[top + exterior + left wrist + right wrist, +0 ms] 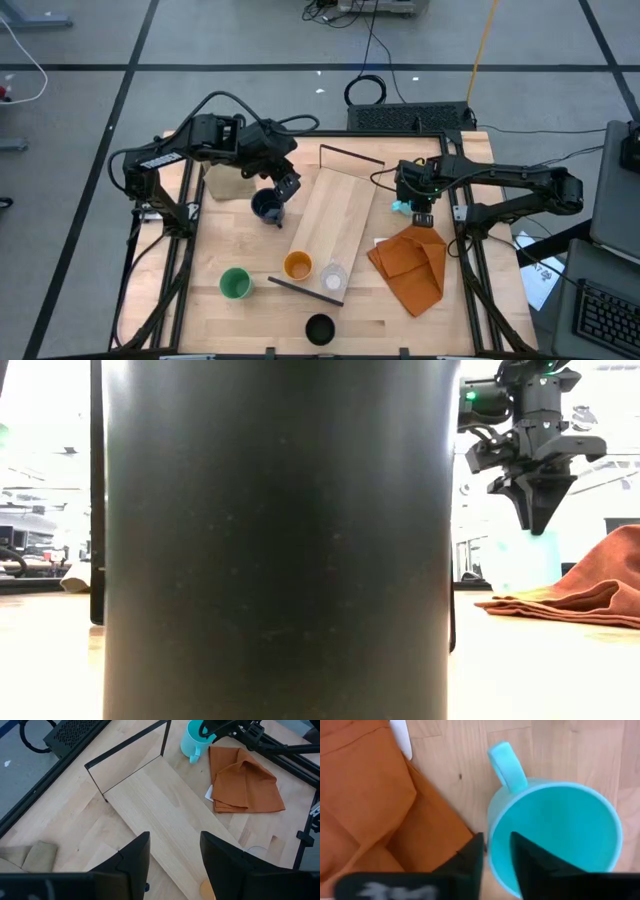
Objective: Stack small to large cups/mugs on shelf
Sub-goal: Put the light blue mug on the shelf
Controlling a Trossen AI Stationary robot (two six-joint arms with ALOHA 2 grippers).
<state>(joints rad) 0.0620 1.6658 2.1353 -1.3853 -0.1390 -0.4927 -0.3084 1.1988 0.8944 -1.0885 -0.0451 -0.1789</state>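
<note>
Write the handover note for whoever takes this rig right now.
Right gripper: closing on the near rim of the light-blue mug, beside the orange cloth; mug not yet lifted.
Left gripper: half open, holding nothing, above the navy mug left of the shelf.
Done: orange cup and clear cup stand on the shelf's near end.
Left: green cup, black cup and both mugs are off the shelf.
</note>
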